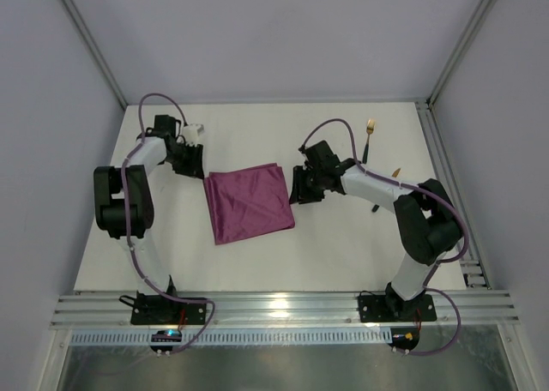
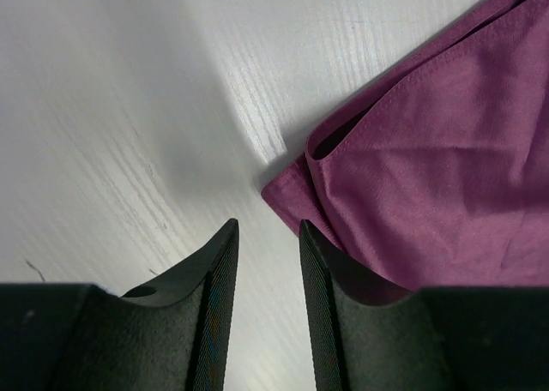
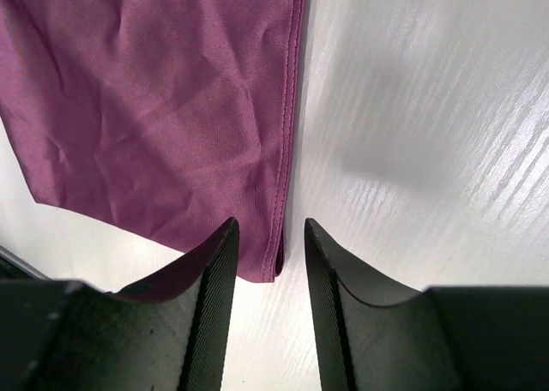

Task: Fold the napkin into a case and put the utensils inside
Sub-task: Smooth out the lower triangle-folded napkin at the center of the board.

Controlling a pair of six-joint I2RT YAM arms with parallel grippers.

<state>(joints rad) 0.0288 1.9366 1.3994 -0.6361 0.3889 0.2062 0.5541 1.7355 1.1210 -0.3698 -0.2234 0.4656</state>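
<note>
The magenta-purple napkin [image 1: 249,204] lies folded into a rough square, in layers, at the middle of the white table. My left gripper [image 1: 196,164] hovers at its far left corner, open, with only bare table between its fingers [image 2: 221,271]; the napkin's layered corner [image 2: 412,168] sits just to the right of them. My right gripper [image 1: 298,189] stands open at the napkin's right edge, and the hemmed corner [image 3: 279,258] shows in the gap between its jaws. The gold fork [image 1: 370,129] lies at the far right. The knife [image 1: 396,173] is mostly hidden behind the right arm.
Aluminium rails run along the table's near edge [image 1: 283,307] and right side [image 1: 446,177]. Grey walls close in the back and both sides. Both arm bases are bolted to the near rail.
</note>
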